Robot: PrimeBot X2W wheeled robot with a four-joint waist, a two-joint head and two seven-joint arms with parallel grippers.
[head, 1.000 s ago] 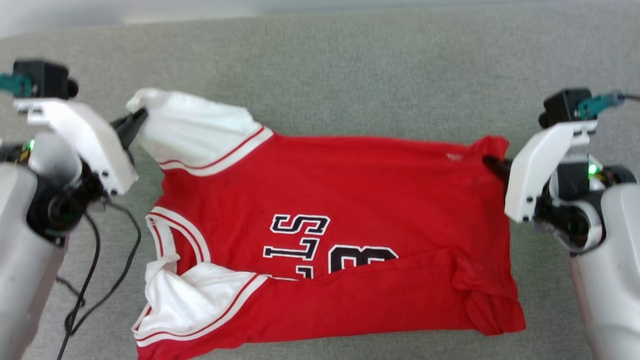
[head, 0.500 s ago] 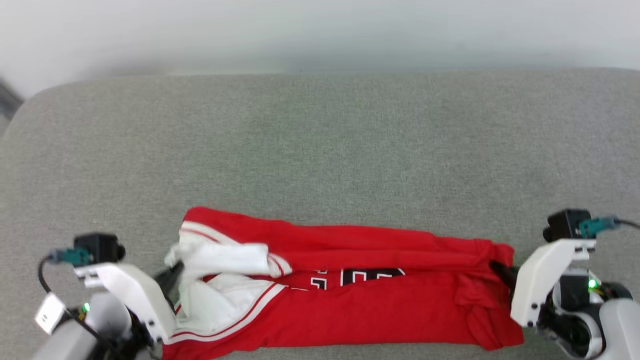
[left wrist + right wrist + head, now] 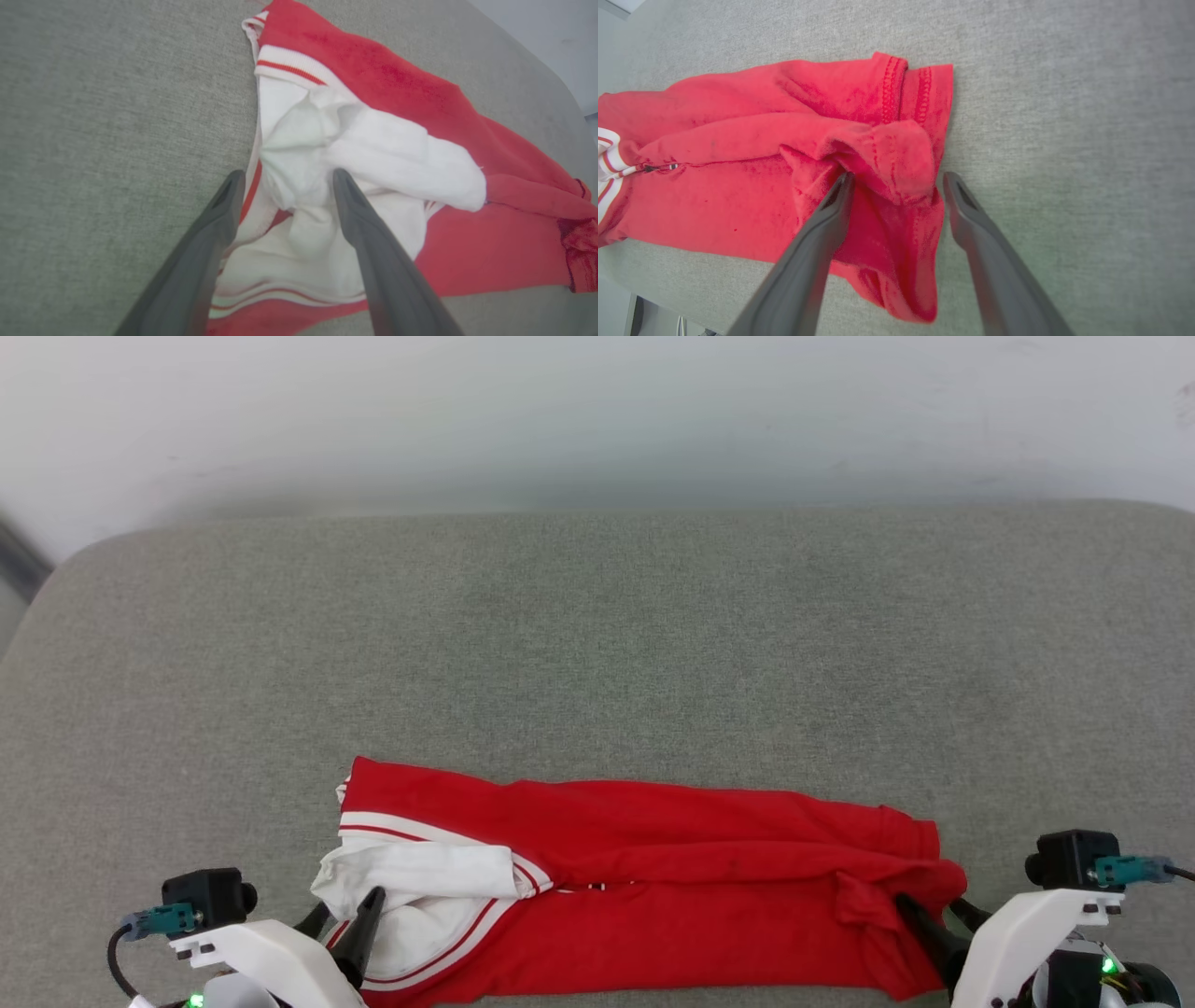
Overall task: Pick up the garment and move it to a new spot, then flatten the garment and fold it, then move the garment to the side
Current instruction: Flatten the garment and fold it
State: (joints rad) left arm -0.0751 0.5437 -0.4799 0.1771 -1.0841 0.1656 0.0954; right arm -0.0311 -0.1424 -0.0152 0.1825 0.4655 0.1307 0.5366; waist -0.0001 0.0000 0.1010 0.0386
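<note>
The garment [image 3: 653, 859] lies folded lengthwise into a long red band at the near edge of the grey surface. Its white sleeves are bunched at the left end and its lettering is hidden inside the fold. My left gripper [image 3: 345, 905] is open at that left end. In the left wrist view its fingers [image 3: 355, 219] straddle the crumpled white sleeve [image 3: 373, 158], spread wide. My right gripper [image 3: 929, 902] is open at the red hem corner. In the right wrist view, that gripper [image 3: 899, 179] has a loose fold of hem [image 3: 896, 154] lying between its spread fingers.
The grey padded surface [image 3: 597, 644] stretches far beyond the garment up to a white wall [image 3: 597, 411]. Its near edge runs just under the garment, and its rounded left corner [image 3: 56, 579] shows at the far left.
Both grippers carried the garment's far edge toward me, folding it over the lettering, then opened and let go. The head camera tilted up, so the picture shifted.
</note>
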